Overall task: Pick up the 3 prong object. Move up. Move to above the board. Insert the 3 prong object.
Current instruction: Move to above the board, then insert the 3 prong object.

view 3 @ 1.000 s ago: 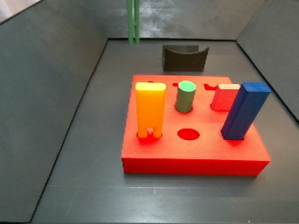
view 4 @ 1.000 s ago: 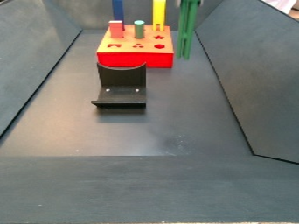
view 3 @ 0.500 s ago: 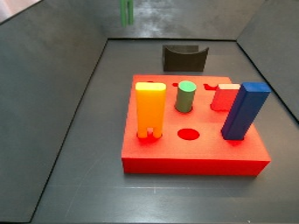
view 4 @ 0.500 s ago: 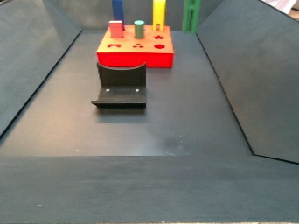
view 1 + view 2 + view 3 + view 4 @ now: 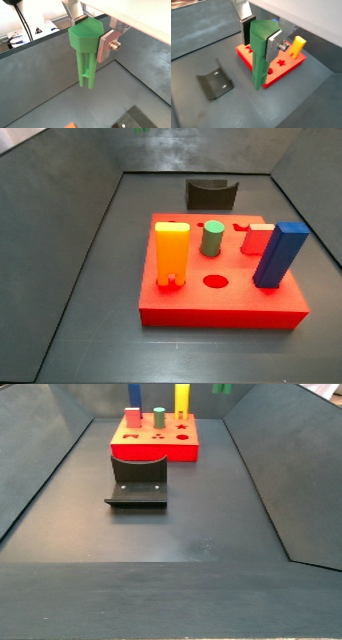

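Note:
My gripper (image 5: 87, 35) is shut on the wide top of the 3 prong object (image 5: 83, 57), a tall thin green post that hangs straight down from the fingers (image 5: 105, 44). Both wrist views show the hold; in a wrist view the gripper (image 5: 260, 37) carries the post (image 5: 258, 67) high above the floor, beside the board (image 5: 283, 69). The board (image 5: 221, 310) is a flat red square block with a round hole (image 5: 214, 282). In a side view only the post's lower tip (image 5: 222, 388) shows at the top edge, to the right of the board (image 5: 154, 452).
On the board stand an orange block (image 5: 173, 253), a short green cylinder (image 5: 211, 238), a red block (image 5: 258, 238) and a blue block (image 5: 281, 255). The dark fixture (image 5: 211, 194) stands on the floor beyond the board, also in a side view (image 5: 139, 481). Grey walls enclose the floor.
The gripper has lifted the green post straight up. It hung well into both side views a second ago; now only its tip remains at the top edge.

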